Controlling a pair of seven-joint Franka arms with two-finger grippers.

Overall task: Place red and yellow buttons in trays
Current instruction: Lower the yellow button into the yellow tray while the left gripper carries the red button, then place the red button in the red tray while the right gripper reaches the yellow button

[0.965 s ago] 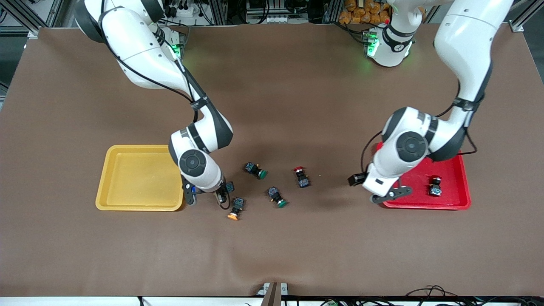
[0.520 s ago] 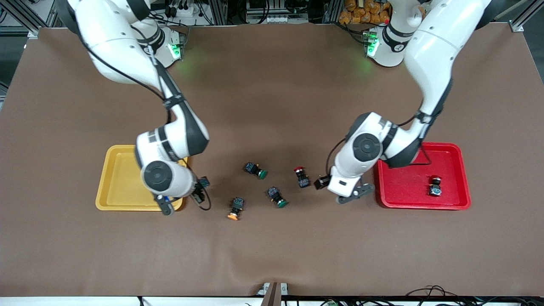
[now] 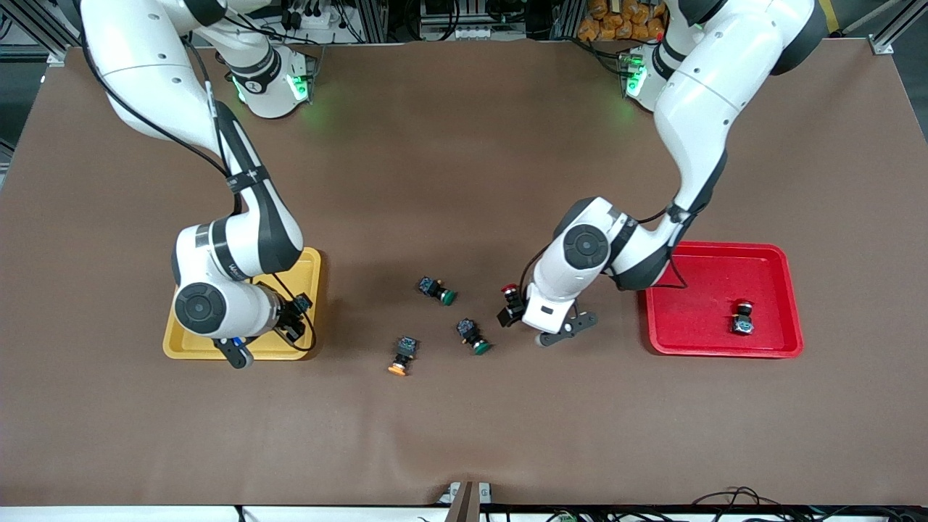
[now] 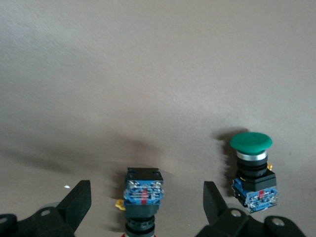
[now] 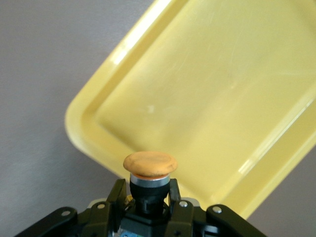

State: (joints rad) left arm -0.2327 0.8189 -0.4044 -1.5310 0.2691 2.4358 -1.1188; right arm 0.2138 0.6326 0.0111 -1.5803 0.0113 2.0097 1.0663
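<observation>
two green-capped switches [image 3: 437,290] [image 3: 473,337] lie near each other on the brown table cover [image 3: 464,145].

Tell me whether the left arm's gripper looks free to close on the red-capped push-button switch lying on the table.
Probably yes: the left gripper is open, its black fingers flanking the red-capped push-button switch. The green-capped switch stands just outside them.

The high front camera is overlooking the whole table [image 3: 464,435], while wrist cameras are peering closely at the yellow tray [image 5: 207,98] and a red-capped button [image 4: 142,197].
</observation>
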